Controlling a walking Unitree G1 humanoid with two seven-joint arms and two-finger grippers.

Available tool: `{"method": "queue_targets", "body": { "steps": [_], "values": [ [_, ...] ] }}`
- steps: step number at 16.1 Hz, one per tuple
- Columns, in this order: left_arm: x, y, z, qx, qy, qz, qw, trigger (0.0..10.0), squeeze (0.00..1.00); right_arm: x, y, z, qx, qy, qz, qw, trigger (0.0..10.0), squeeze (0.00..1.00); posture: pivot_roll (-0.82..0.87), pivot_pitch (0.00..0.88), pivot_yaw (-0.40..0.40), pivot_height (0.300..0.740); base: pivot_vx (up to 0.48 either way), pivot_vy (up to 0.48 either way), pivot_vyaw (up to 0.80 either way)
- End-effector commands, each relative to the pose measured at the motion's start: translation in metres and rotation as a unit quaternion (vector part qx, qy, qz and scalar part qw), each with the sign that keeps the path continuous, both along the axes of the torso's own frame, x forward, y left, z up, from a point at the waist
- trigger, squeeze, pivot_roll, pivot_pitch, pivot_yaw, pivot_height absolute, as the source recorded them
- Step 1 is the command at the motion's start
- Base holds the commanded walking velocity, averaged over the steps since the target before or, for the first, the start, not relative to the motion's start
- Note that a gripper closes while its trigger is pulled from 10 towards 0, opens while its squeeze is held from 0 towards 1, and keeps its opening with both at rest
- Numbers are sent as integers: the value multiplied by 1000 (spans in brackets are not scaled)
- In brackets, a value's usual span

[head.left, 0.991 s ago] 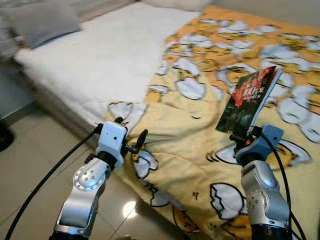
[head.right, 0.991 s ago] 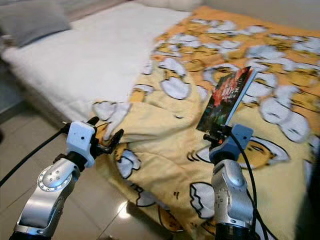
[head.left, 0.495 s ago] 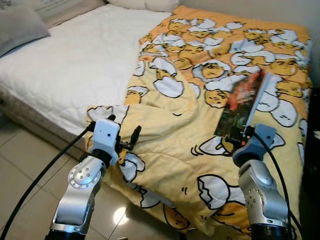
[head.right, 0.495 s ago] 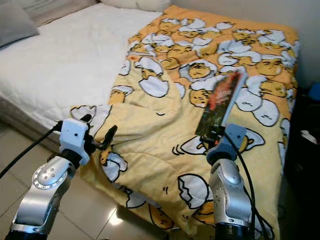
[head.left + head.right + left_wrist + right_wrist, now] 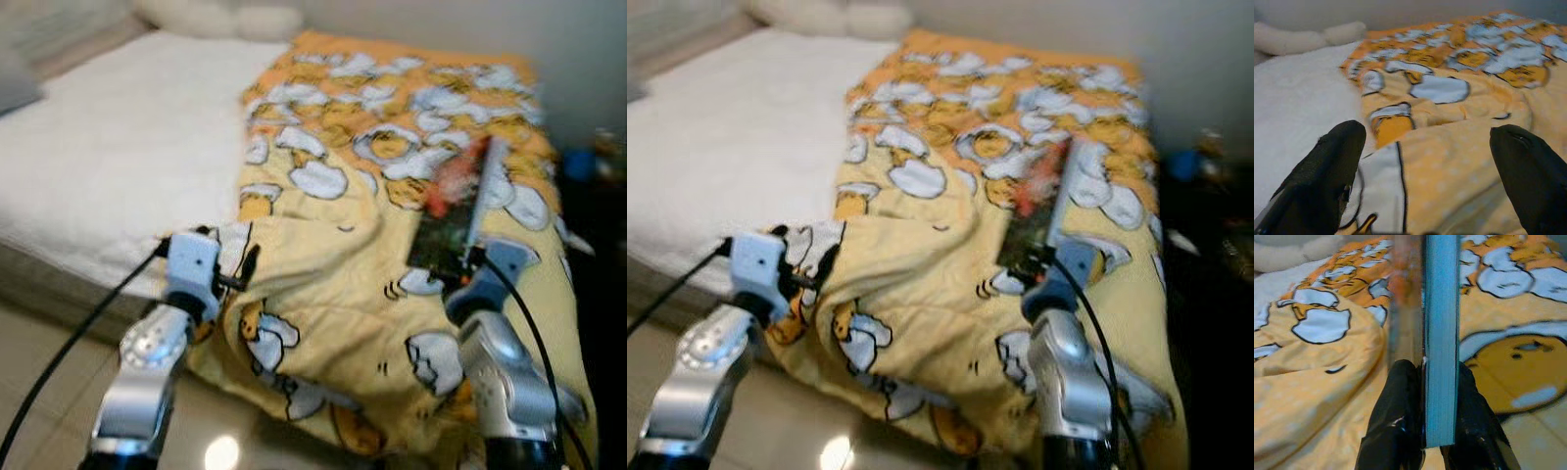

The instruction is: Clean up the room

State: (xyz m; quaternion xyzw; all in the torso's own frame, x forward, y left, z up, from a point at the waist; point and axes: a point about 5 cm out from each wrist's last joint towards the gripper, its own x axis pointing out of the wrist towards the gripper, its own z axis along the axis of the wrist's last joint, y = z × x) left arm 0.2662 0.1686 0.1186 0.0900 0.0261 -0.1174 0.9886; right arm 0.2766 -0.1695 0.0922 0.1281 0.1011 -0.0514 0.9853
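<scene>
The right pincer [image 5: 1436,382] is clamped on a book's [image 5: 453,208] lower edge, so the upright book could pivot or slip free onto the yellow blanket [image 5: 333,294]. The left pincer [image 5: 1430,166], fingers apart, hovers at the blanket's edge and could snag it.

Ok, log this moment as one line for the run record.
right pincer: shut on book, upright above yellow blanket | left pincer: open, empty, at blanket edge | bed ahead | head view blurred

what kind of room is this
Most likely a bedroom. A bed with a white mattress fills the scene, a yellow cartoon-print blanket is spread over one side, and pale pillows lie at its far end.
</scene>
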Motion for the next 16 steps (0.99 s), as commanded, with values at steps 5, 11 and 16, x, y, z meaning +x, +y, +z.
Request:
{"method": "queue_targets", "body": {
  "steps": [5,11,16],
  "values": [
    [3,-4,4,-1,0,-6,1000,10000,0,2,-9,8,-10,-14,-16,1000,10000,0,99,0,39,740,0,448,-775],
    [5,-3,5,0,0,-3,1000,10000,0,3,-8,9,-21,-13,-14,1000,10000,0,104,0,39,740,0,449,-619],
    [6,-2,6,1,0,-2,1000,10000,0,3,-7,8,-26,-12,-9,1000,10000,0,105,0,38,740,0,451,-386]
  ]
}}
